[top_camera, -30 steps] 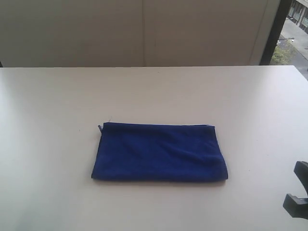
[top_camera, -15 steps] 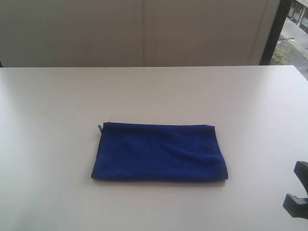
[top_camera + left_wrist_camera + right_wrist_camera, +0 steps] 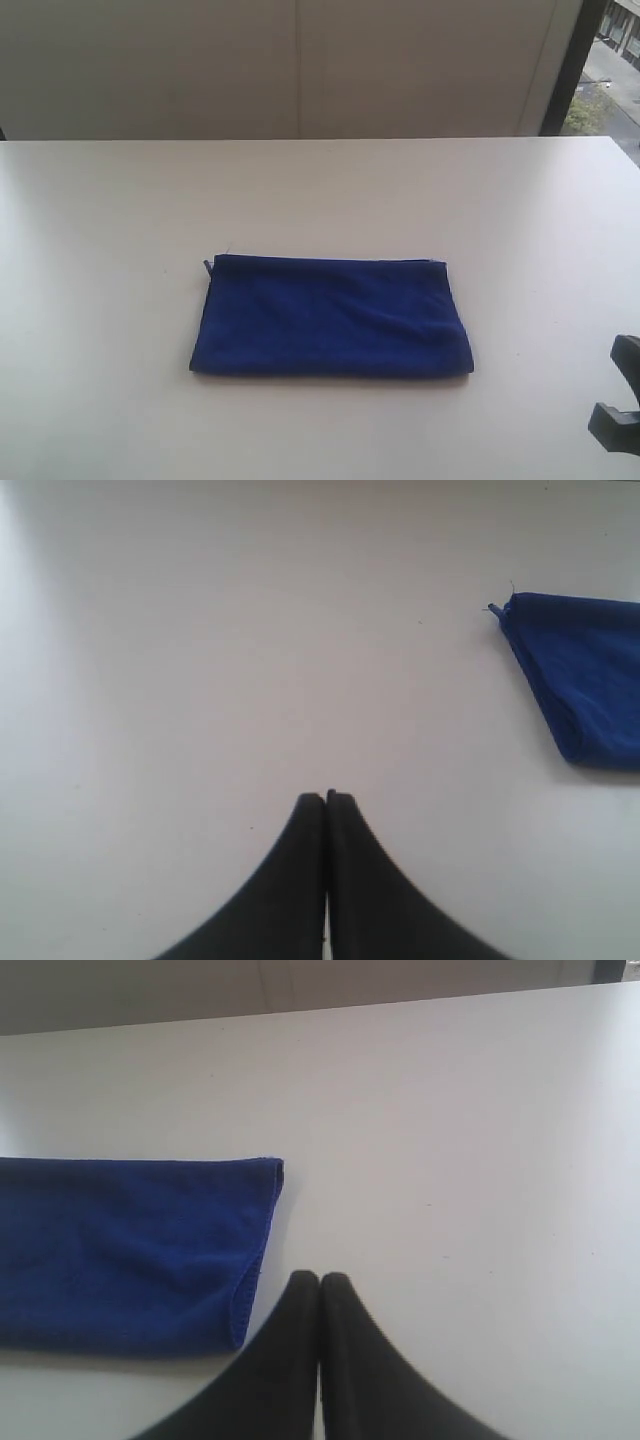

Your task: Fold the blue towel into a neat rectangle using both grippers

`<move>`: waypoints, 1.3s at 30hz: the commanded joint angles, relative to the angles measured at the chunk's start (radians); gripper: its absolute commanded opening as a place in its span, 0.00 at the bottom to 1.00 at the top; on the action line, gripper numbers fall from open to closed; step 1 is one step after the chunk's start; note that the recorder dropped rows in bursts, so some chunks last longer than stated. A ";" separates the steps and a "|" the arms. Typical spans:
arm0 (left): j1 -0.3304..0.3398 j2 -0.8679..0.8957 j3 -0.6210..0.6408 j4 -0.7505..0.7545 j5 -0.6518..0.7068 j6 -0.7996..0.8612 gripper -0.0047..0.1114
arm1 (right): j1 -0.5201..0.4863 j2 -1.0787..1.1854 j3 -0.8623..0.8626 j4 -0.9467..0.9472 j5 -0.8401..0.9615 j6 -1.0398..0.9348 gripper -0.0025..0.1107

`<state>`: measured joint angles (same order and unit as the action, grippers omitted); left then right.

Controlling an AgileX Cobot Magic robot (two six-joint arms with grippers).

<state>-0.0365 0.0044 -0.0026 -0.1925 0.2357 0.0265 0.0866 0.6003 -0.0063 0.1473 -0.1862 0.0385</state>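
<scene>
Both grippers are empty with their jaws pressed together: the left gripper [image 3: 326, 798] shows its two black fingers [image 3: 290, 880] meeting tip to tip above the bare table [image 3: 200, 660], and the right gripper [image 3: 319, 1278] has its fingers touching in the same way, holding nothing. Nothing has shifted in the exterior view since a second ago. The blue towel [image 3: 330, 315] lies in the same spot with the same outline, and the black piece of the right arm [image 3: 618, 410] sits at the same place on the lower right edge. The towel is folded into a flat, long rectangle near the middle of the white table, a little toward the near side, with its long edges running left to right. Its near right corner bulges slightly, and a small nub [image 3: 208, 265] sticks out at the far left corner. In the left wrist view the towel lies well apart from the fingertips. In the right wrist view its end lies near them, with a strip of table showing between. Behind the table stands a pale wall [image 3: 300, 70], with a window [image 3: 610, 60] at the far right.
</scene>
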 commanded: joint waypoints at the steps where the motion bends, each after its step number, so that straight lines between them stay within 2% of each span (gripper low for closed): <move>1: 0.001 -0.004 0.003 0.005 -0.009 -0.004 0.04 | -0.007 -0.004 0.006 -0.002 -0.002 0.002 0.02; 7: 0.001 -0.004 0.003 0.045 -0.009 0.019 0.04 | -0.007 -0.004 0.006 -0.002 -0.002 0.002 0.02; 39: 0.001 -0.004 0.003 0.047 -0.027 0.032 0.04 | -0.002 -0.009 0.006 -0.002 -0.001 0.002 0.02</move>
<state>-0.0365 0.0044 -0.0026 -0.1396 0.2125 0.0580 0.0866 0.6003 -0.0063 0.1473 -0.1862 0.0385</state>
